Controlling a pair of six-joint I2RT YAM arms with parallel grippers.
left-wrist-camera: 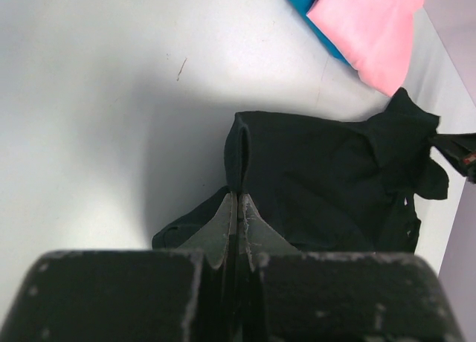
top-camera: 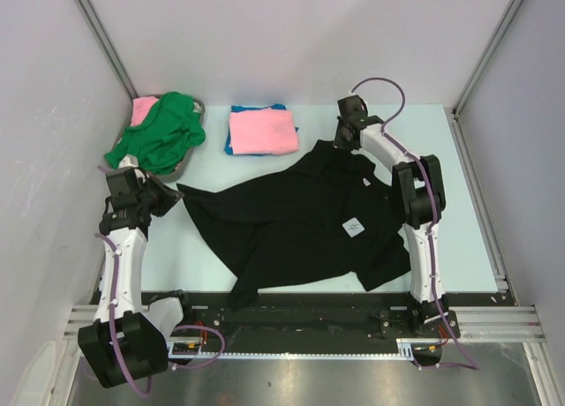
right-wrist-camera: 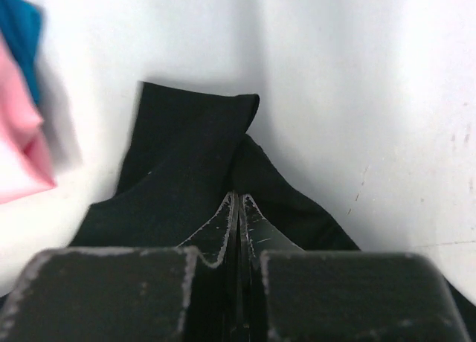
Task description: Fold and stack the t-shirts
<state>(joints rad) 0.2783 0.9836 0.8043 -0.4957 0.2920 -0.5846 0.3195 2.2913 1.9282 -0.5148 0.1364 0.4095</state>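
Both left fingers [left-wrist-camera: 220,230] and right fingers [right-wrist-camera: 223,224], closed, seemingly pinch black t-shirt [top-camera: 300,221].

Bright, even overhead light filled the top view, sharp throughout; the black t-shirt [top-camera: 300,221] showed as a dark mass with little fold detail against the pale tabletop [top-camera: 468,238]; in the left wrist view a glare patch whitened the tabletop beside a soft grey shadow; the right wrist view was softer, the pink t-shirt [right-wrist-camera: 15,156] blurred at its left edge.

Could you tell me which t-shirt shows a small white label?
The black t-shirt, spread out unfolded; the green t-shirt, pink t-shirt and blue t-shirt show none.
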